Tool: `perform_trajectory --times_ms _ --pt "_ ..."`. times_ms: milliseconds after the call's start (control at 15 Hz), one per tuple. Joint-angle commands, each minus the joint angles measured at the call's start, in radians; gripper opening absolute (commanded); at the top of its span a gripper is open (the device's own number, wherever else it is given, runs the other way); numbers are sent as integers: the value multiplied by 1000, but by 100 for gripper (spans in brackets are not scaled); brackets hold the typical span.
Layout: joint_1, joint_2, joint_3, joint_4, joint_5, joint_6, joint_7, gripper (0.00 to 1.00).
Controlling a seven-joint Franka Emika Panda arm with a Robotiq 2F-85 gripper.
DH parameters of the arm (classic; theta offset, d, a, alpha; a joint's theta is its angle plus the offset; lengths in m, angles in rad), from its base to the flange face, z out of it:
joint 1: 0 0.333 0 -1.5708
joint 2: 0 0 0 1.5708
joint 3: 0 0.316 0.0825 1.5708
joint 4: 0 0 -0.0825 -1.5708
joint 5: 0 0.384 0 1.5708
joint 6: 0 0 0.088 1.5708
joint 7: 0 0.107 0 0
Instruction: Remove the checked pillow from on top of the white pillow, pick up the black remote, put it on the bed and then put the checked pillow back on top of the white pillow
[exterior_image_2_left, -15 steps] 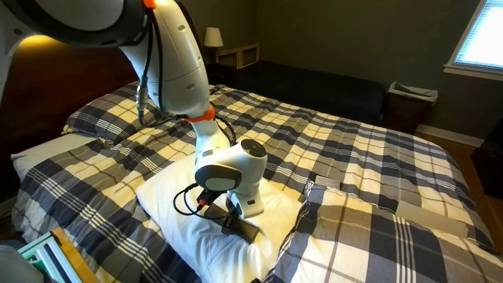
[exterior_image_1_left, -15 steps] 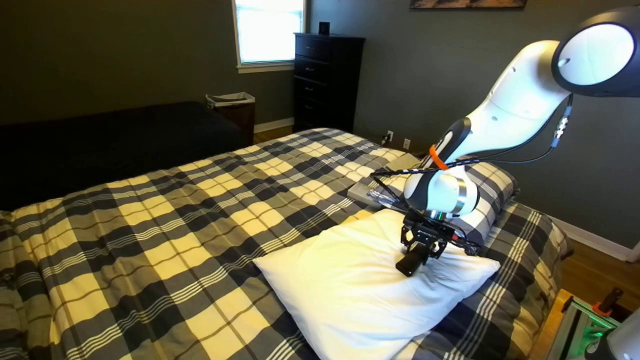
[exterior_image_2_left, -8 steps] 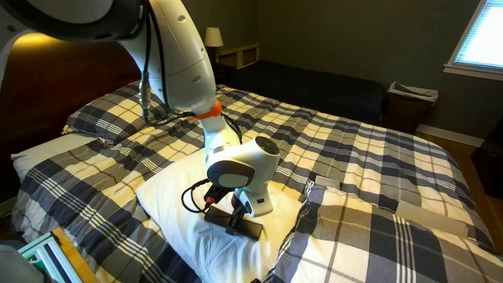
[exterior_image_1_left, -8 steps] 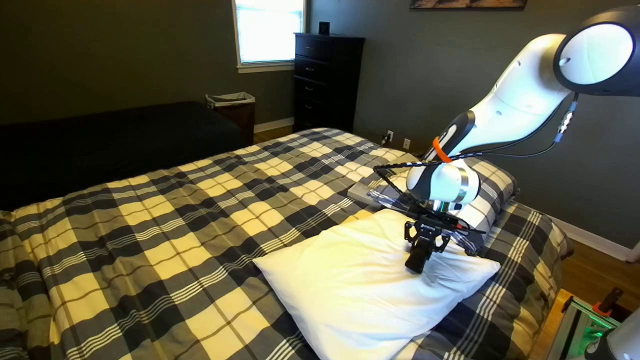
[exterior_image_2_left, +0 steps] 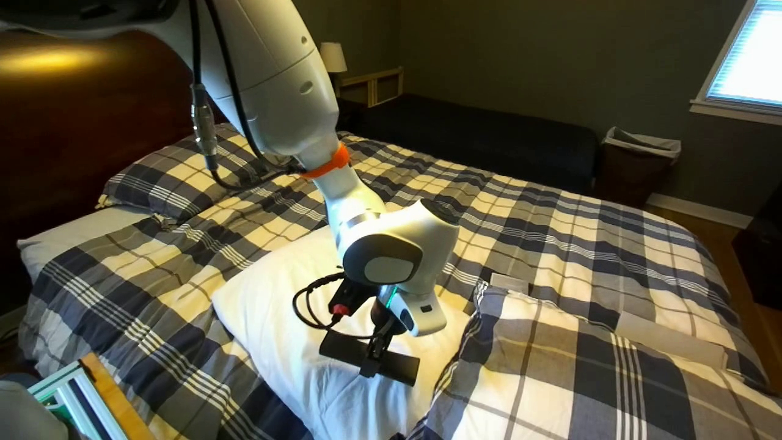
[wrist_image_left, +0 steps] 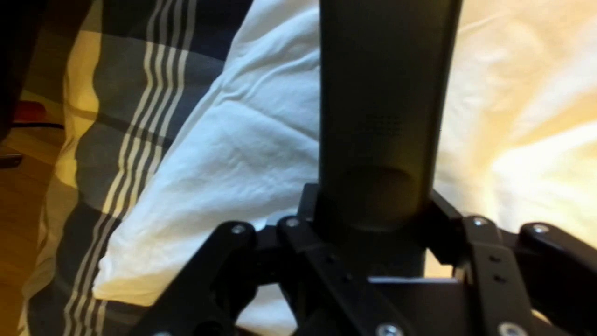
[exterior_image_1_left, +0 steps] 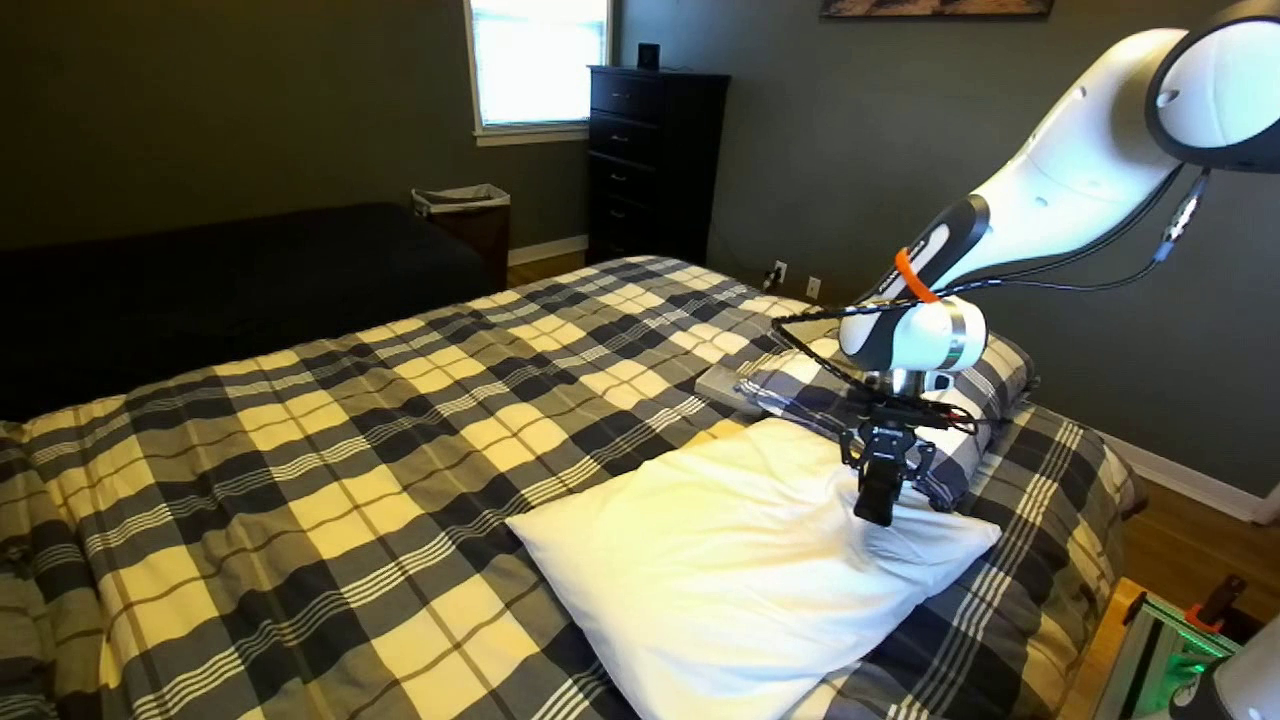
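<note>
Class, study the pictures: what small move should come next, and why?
Probably carry the black remote sideways toward the plaid-covered bed: the gripper holds it by both edges, seemingly clear of the white pillow, but not past its edge.

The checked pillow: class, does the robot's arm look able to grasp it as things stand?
Probably not yet: the claw is closed on the black remote, which likely needs setting down first. The checked pillow lies nearby, its visible top uncovered.
</note>
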Motion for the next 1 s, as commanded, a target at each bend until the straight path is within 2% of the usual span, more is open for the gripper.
perform_trajectory --times_ms 0,467,733,933 --pt "32 -79 -76 -43 -154 -63 88 28" --pt "-24 -157 -146 -78 -297 -126 135 28" --pt "-65 -135 -209 -61 -392 -102 181 28" --pt "-113 -107 -229 -40 -418 -72 160 28"
